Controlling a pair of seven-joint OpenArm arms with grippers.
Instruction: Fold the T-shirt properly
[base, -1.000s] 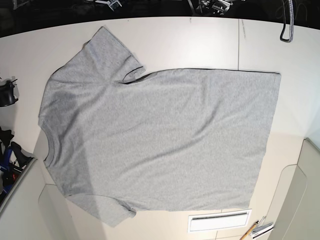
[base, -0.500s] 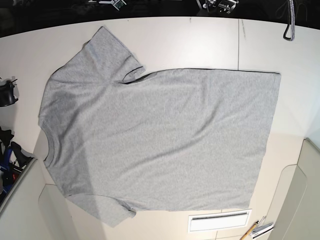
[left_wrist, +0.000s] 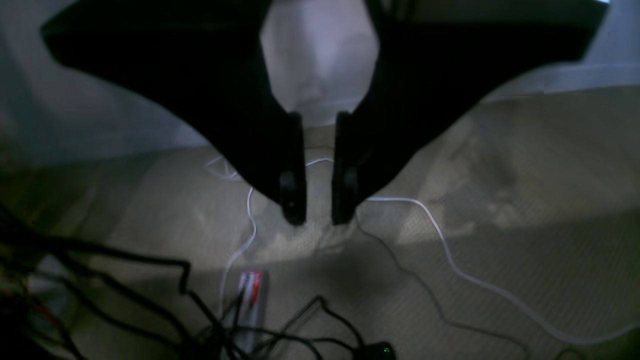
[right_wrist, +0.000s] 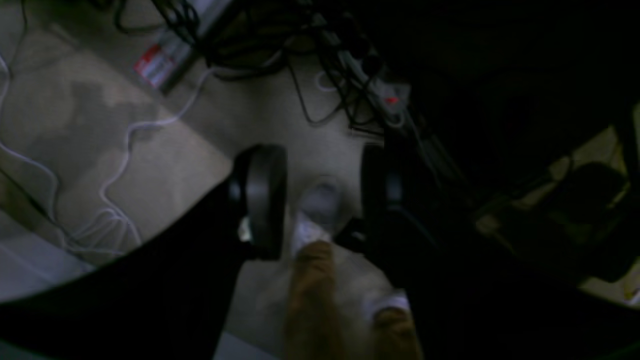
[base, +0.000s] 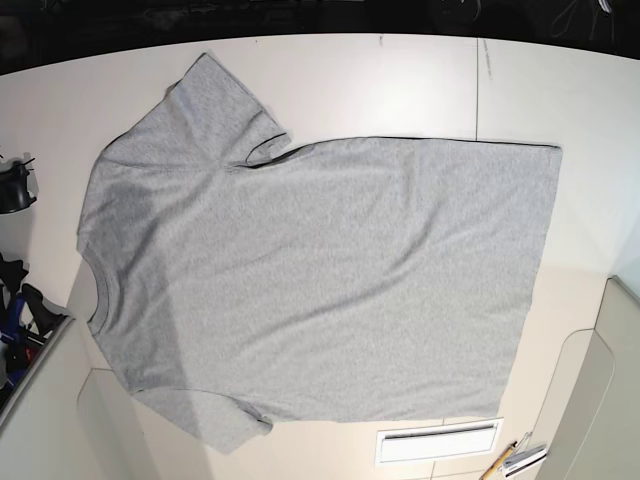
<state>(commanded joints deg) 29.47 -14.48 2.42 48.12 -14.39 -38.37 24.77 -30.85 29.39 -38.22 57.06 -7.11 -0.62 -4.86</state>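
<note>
T-shirt (base: 320, 280) is lying flat on the tabletop (base: 400, 80), plain side up, collar toward the dark clamp-like thing (base: 15, 188) at the edge. We're judging zero folds done; sleeves, sides and length are all remaining. Away from the shirt, over the floor, left pincer (left_wrist: 319, 217) is holding nothing, fingertips narrowly parted; right pincer (right_wrist: 324, 200) is gaping wider, also empty. We're not seeing the shirt's underside; both wrist views are running dark and blurry.

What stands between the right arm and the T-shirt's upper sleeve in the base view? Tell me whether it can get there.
Probably yes: the T-shirt lies flat, nothing covers that sleeve, and the right gripper holds nothing, its fingers apart. Actual reach is unproven.
</note>
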